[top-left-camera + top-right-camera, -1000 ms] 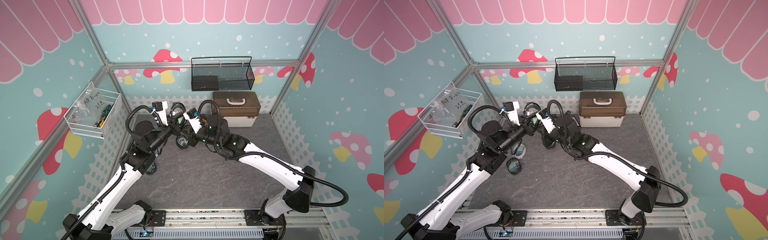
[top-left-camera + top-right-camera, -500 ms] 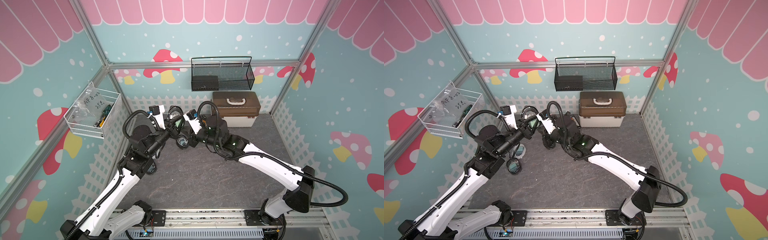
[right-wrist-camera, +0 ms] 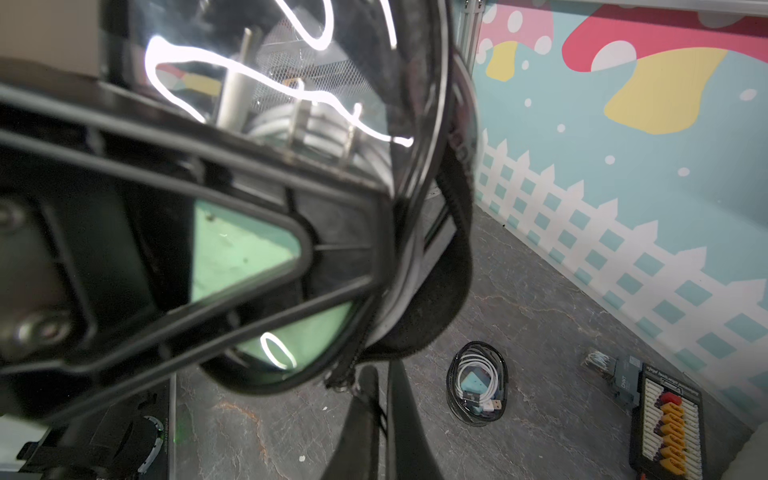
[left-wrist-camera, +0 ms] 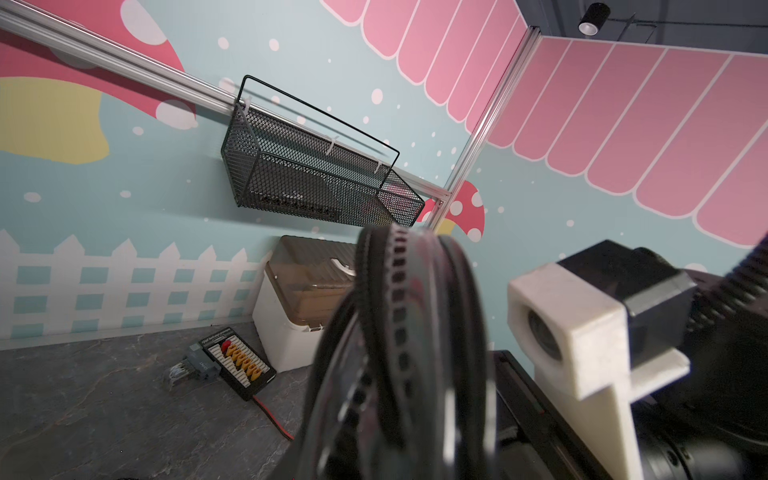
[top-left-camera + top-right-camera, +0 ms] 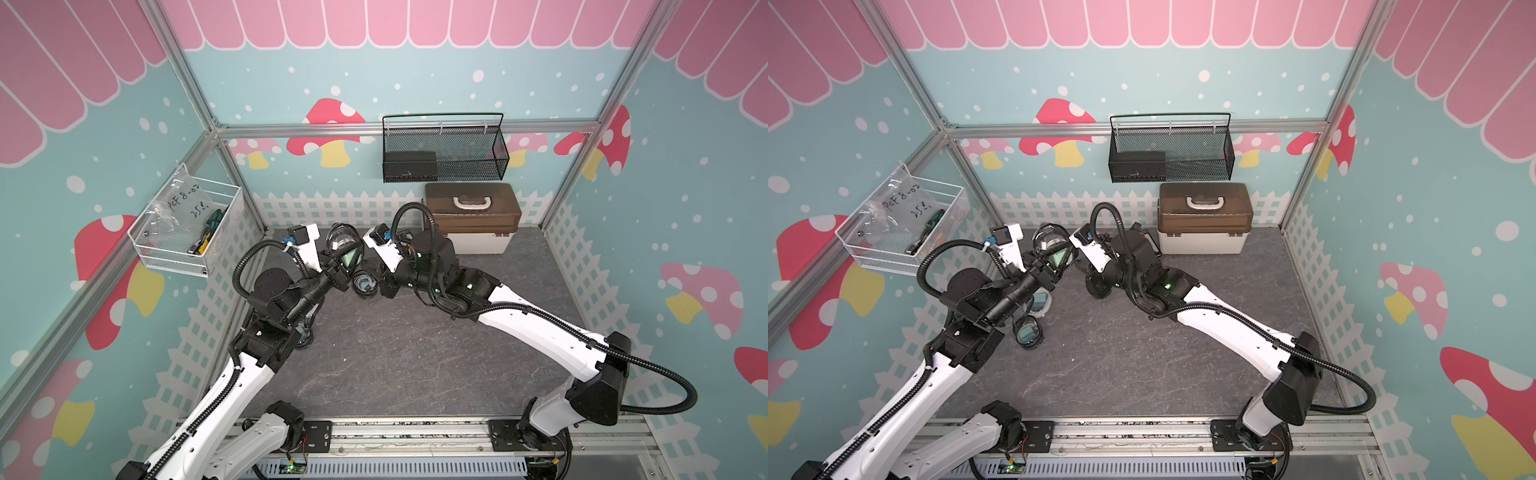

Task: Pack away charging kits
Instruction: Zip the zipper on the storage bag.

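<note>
Above the table (image 5: 415, 353), left pincer (image 5: 339, 273) clamped on the kit (image 5: 345, 251), right pincer (image 3: 374, 382) closed: expect it light and soft; grip the zipper rim (image 4: 395, 311).

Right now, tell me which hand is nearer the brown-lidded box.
Right. The right hand is left of the box; the left hand, holding a pouch, is farther left.

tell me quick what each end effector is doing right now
Left end effector: closed on the clear pouch.
Right end effector: shut by the pouch's zipper; whether it pinches anything cannot be told.
</note>
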Tool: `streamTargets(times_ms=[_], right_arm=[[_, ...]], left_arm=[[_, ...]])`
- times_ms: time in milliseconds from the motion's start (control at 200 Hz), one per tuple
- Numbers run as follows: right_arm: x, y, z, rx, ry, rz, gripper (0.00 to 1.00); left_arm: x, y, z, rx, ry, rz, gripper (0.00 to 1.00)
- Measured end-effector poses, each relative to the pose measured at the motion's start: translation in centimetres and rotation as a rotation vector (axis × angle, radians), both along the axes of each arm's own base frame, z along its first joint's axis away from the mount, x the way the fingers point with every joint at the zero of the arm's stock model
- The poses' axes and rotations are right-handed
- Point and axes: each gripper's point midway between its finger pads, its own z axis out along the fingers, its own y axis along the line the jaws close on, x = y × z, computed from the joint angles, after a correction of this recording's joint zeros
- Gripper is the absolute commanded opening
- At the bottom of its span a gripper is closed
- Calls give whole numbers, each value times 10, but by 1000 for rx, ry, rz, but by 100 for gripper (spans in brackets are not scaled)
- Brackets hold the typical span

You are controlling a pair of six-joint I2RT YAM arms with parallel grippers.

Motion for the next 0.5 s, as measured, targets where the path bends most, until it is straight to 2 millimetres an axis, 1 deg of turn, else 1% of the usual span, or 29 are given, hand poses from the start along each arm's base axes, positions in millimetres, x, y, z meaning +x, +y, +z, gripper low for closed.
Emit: streamTargets(times_ms=[40,125,175,335,500], right_arm=[[-1,0,2,-1,-4,6,0],[-4,-1,6,0,-18,22,0],[-4,-3,10,1,-30,18,0],[12,-19,26,19,-79,-47,0],[7,-20,38,33,-114,-47,0]], left_arm=[[-1,0,2,-11,-5,-11,14],[-3,-2,6,-30,-14,-30,39],[-6,-4,8,-38,-20,-51,48],[-23,-13,15,-58,-44,-146,54],[-29,-18,24,-80,-80,-195,51]])
